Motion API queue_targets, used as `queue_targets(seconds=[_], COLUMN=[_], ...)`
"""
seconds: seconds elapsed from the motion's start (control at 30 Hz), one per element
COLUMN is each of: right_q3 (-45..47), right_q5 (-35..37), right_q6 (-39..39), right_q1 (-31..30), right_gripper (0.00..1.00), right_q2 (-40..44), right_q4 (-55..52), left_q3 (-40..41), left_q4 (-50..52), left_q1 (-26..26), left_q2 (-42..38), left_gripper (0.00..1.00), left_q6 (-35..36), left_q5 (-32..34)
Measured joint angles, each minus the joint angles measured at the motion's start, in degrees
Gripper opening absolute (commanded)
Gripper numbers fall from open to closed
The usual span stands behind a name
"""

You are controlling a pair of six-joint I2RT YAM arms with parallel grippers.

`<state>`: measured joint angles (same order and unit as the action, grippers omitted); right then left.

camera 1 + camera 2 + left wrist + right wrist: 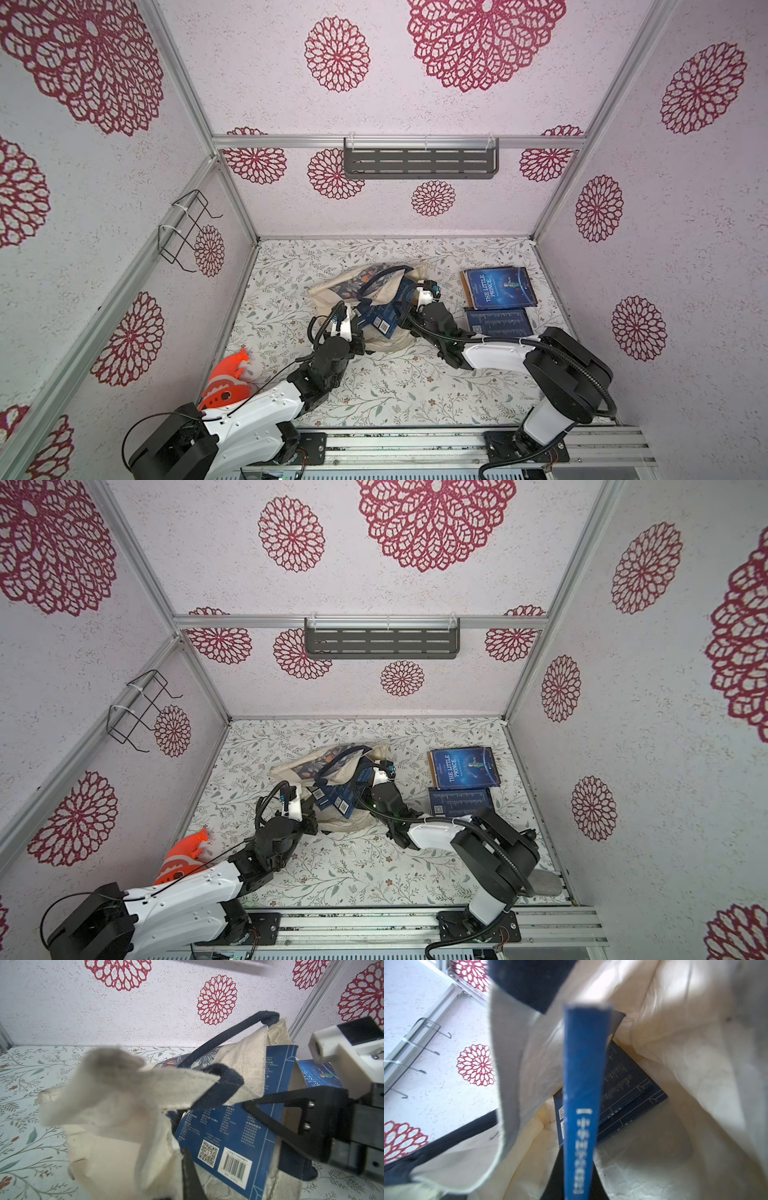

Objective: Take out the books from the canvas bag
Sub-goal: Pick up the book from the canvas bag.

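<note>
The cream canvas bag (332,293) lies on its side mid-table, mouth toward the arms. My left gripper (356,329) is shut on the bag's near rim (145,1147), holding it up; one finger (190,1174) shows and cloth hides its partner. My right gripper (406,311) reaches into the mouth and is shut on a dark blue book (581,1095) by its spine. That book's back cover with barcode (228,1136) sticks out of the bag. Another blue book (629,1084) lies deeper inside. Two books (498,287) (498,322) lie flat on the table to the right.
An orange and white toy (226,382) rests at the near left beside the left arm. A black wire rack (187,228) hangs on the left wall and a grey slotted shelf (419,160) on the back wall. Navy handles (228,1036) loop over the bag's mouth.
</note>
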<state>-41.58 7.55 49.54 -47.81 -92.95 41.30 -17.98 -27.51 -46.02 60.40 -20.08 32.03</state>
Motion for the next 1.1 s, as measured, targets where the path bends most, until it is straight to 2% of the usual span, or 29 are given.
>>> queue_targets(seconds=[0.27, 0.77, 0.97, 1.1], right_q3=[4.4, 12.4, 14.6, 14.8], right_q5=[-1.0, -3.0, 0.3, 5.6], right_q6=[-2.4, -7.4, -9.6, -11.0], right_q1=[-0.1, -1.1, -1.1, -1.1], right_gripper=[0.00, 0.00, 0.00, 0.00], right_q2=[4.9, 22.4, 31.7, 38.9], right_q4=[0.6, -0.9, -5.6, -8.9], left_q3=[0.0, 0.0, 0.0, 0.0], left_q4=[0.0, -0.5, -0.5, -0.5], left_q1=[0.5, 3.4, 3.6, 3.7], left_q2=[0.0, 0.1, 0.5, 0.5], left_gripper=[0.00, 0.00, 0.00, 0.00], left_q6=[-0.5, -3.8, -4.3, -4.5], left_q5=[0.4, -0.7, -1.6, -1.6])
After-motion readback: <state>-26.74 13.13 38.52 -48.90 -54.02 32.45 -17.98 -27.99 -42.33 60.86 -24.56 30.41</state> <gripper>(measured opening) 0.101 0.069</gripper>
